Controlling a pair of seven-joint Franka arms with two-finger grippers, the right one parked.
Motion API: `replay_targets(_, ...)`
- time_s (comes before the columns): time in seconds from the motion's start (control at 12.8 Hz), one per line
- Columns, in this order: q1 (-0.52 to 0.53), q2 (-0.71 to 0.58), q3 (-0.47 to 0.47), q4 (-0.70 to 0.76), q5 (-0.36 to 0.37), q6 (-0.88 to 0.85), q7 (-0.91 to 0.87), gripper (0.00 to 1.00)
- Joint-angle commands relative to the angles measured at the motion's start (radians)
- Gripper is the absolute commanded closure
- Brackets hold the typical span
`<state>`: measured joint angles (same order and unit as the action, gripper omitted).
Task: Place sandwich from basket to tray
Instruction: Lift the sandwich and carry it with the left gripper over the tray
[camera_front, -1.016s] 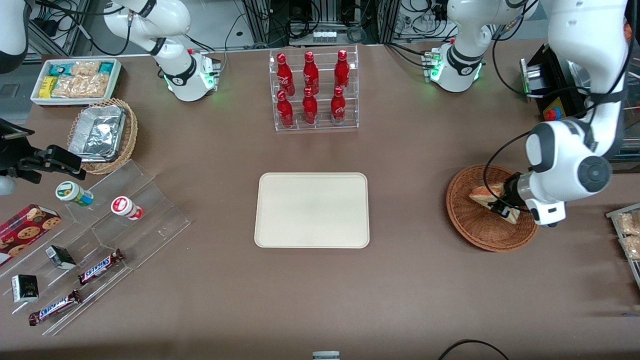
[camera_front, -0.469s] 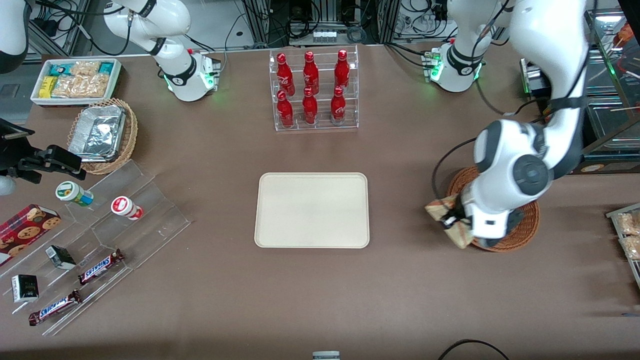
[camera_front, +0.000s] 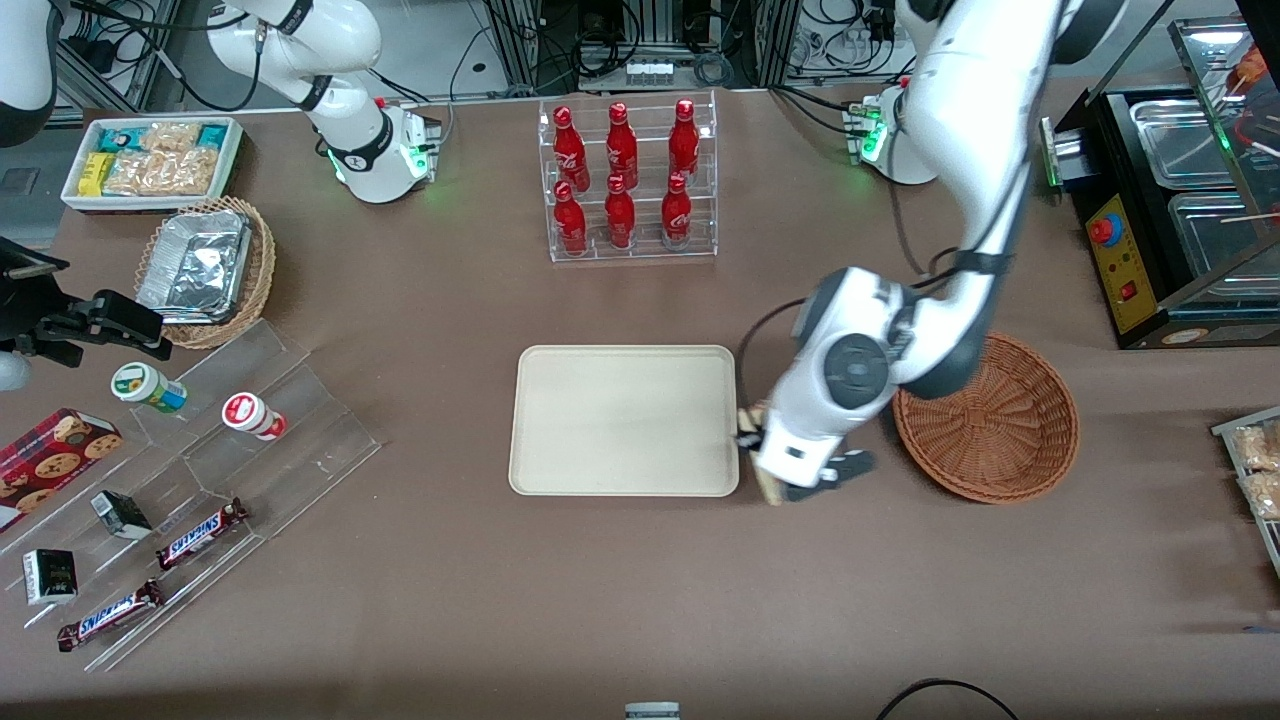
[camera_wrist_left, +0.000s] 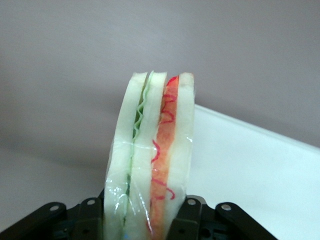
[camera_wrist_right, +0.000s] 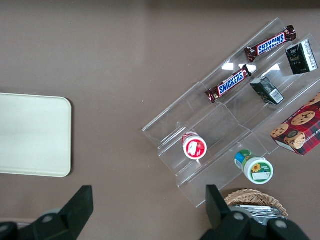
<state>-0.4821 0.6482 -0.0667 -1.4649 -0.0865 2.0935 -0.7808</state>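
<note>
The sandwich (camera_wrist_left: 150, 160), a clear-wrapped wedge of pale bread with green and orange-red layers, stands upright between my gripper's fingers. My left gripper (camera_front: 765, 455) is shut on it and hangs between the basket and the tray, just at the tray's edge nearest the working arm. Only slivers of the sandwich (camera_front: 770, 490) show past the wrist in the front view. The reddish-brown wicker basket (camera_front: 1000, 420) holds nothing. The cream tray (camera_front: 625, 420) lies bare at the table's middle, and its pale surface (camera_wrist_left: 250, 165) shows under the sandwich.
A clear rack of red bottles (camera_front: 628, 180) stands farther from the front camera than the tray. Toward the parked arm's end are a tan wicker basket with foil containers (camera_front: 205, 270), a white snack bin (camera_front: 150, 160) and an acrylic step display (camera_front: 200, 470).
My gripper lifted the sandwich out of the basket and carried it sideways to the tray's edge. The basket now shows bare.
</note>
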Motion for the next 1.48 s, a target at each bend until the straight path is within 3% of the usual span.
replay_targets(0.0, -0.071, 0.083, -0.001, 0.048, -0.012, 0.072, 0.049, 0.53)
replay_targets(0.39, -0.093, 0.179, -0.025, 0.086, -0.013, 0.077, 0.064, 0.53)
replay_targets(0.94, -0.104, 0.192, -0.028, 0.092, -0.012, 0.079, 0.072, 0.47)
replay_targets(1.17, -0.102, 0.203, -0.027, 0.101, -0.006, 0.099, 0.074, 0.22)
replay_targets(1.33, -0.102, 0.196, -0.027, 0.103, -0.004, 0.096, 0.072, 0.2)
replay_targets(1.41, -0.101, 0.183, -0.027, 0.106, -0.004, 0.086, 0.071, 0.13)
